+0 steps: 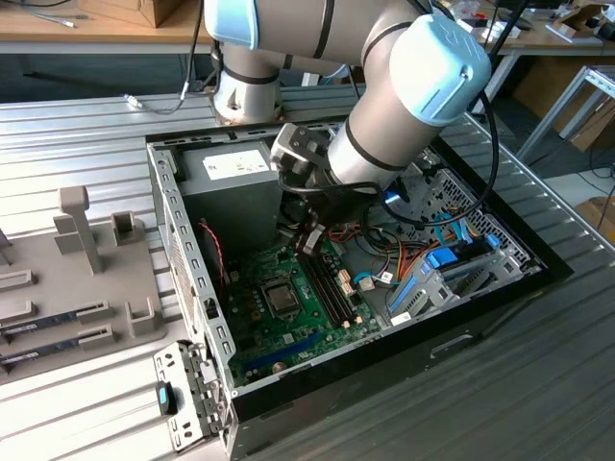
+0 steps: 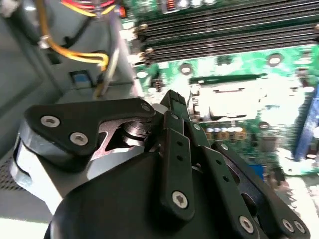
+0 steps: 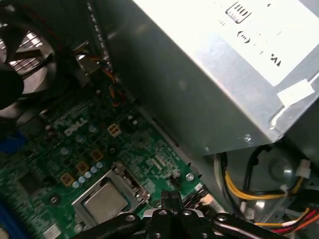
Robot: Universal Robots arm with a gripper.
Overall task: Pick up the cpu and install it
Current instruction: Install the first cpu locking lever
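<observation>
Hanging inside the open computer case (image 1: 183, 230), the claw (image 3: 171, 201), closed on nothing, sits just beside the cpu (image 3: 104, 202), already seated in its motherboard socket (image 1: 282, 300).

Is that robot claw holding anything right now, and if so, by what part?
Nothing seems to be held. The gripper hangs above the motherboard with nothing between its tips, and the cpu already lies in its socket on the board.

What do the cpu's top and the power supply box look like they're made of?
The cpu sits in its socket; its top looks like dull silvery metal with a soft sheen. The power supply box looks like bare grey sheet metal, with folded edges and a small screw.
</observation>
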